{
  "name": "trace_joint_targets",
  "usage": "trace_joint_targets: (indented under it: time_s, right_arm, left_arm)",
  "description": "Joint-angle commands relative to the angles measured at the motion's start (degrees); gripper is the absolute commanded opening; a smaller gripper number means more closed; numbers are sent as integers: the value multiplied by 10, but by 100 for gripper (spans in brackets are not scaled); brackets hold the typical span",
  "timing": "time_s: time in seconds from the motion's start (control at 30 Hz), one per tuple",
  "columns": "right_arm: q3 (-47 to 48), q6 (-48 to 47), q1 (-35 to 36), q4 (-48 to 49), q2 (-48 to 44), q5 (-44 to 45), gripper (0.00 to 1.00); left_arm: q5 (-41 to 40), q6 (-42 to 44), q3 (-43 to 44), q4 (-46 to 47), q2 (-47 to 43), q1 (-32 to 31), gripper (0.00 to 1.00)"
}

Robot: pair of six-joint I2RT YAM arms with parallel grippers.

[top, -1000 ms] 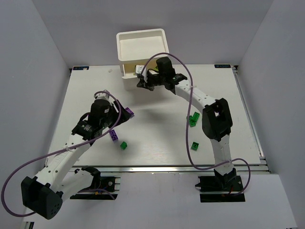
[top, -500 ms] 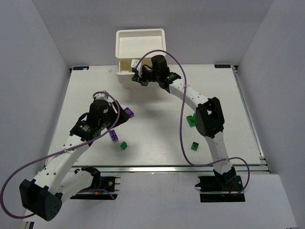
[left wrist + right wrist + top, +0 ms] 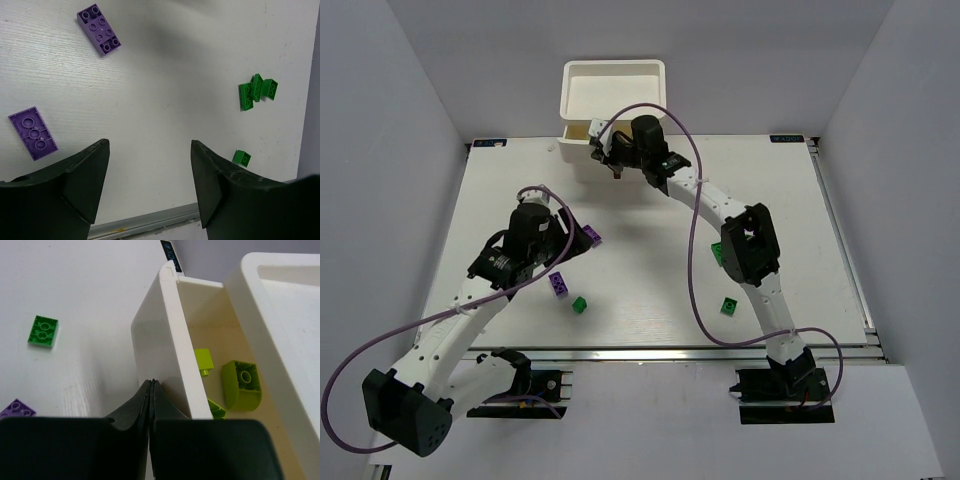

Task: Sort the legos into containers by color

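**Top external view: right arm is pushing the drawer shut**

Nearest you, the left end effector point(image 3: 149, 145) hangs wide open and empty over the counter point(image 3: 160, 75). Purple legos point(image 3: 100, 29) and dark green legos point(image 3: 256, 91) lie loose on the counter in its wrist view, none of them sorted.

Farther out, the right end effector point(image 3: 151, 382) is pinched fully closed on nothing. Its tips press the front wall of the drawer point(image 3: 170, 340).

The change: over the last second that drawer slid only a little way in under the white unit point(image 3: 615, 66) and is still partly pulled out. A gap remains, and yellow-green legos point(image 3: 242, 385) show inside.

My read: the yellow-green batch looks finished and the drawer is being closed on it. You still need other drawers for the purple and dark green.
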Motion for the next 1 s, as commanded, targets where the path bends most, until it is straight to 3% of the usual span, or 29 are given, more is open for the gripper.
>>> trace_joint_targets:
  time_s: [0.0, 0.37, 0.47, 0.53, 0.57, 0.6, 0.73, 0.83, 0.97]
  right_arm:
    - [40, -4, -18, 74, 37, 118, 0]
    - [50, -14, -28, 110, 76, 192, 0]
    - [1, -12, -34, 117, 52, 153, 0]
    - [-66, -16, -38, 137, -18, 34, 3]
    - [-156, -21, -46, 173, -48, -14, 11]
    - [-199, -20, -53, 224, -107, -112, 27]
    - [-264, 42, -60, 238, -186, -212, 61]
    - [-255, 80, -71, 250, -204, -204, 72]
    - [-192, 55, -78, 211, -184, -167, 84]
  left_arm:
    - [7, 12, 28, -14, 1, 2, 76]
    - [11, 22, 47, -30, 15, 2, 76]
    - [13, 22, 48, -27, 20, 2, 76]
    - [13, 23, 48, -26, 19, 2, 77]
    - [11, 23, 48, -24, 19, 2, 76]
    - [9, 22, 48, -24, 15, 2, 77]
    - [-3, 20, 41, -23, 3, 2, 77]
    - [-9, 18, 34, -20, -10, 2, 77]
    - [-13, 15, 24, -18, -18, 2, 78]
